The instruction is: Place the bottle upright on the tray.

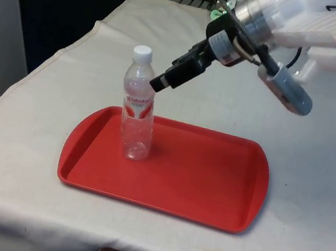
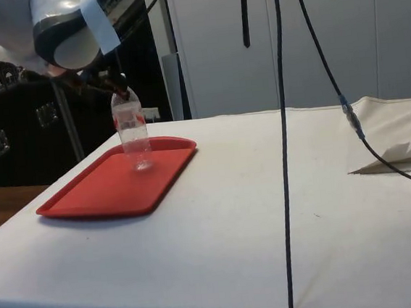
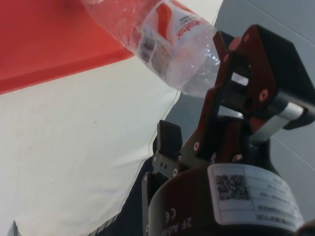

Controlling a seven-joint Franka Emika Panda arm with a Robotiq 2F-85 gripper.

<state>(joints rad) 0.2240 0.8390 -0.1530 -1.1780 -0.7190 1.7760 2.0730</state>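
I see the counter (image 1: 313, 190) under its white cloth, a red tray (image 1: 210, 178) on it, and the bottle (image 1: 137, 114) standing upright on the tray near the front view's left. My hand (image 1: 162, 82) sits just beside the bottle's shoulder, fingers spread apart with nothing between them. My worry: the bottle looks empty and light, so any sideways brush from a finger while I pull away could topple it.

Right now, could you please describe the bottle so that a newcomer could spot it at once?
On the white-clothed table lies a red tray. The bottle stands upright near the tray's end at the front view's left. It is clear plastic with a white cap and a red-and-white label.
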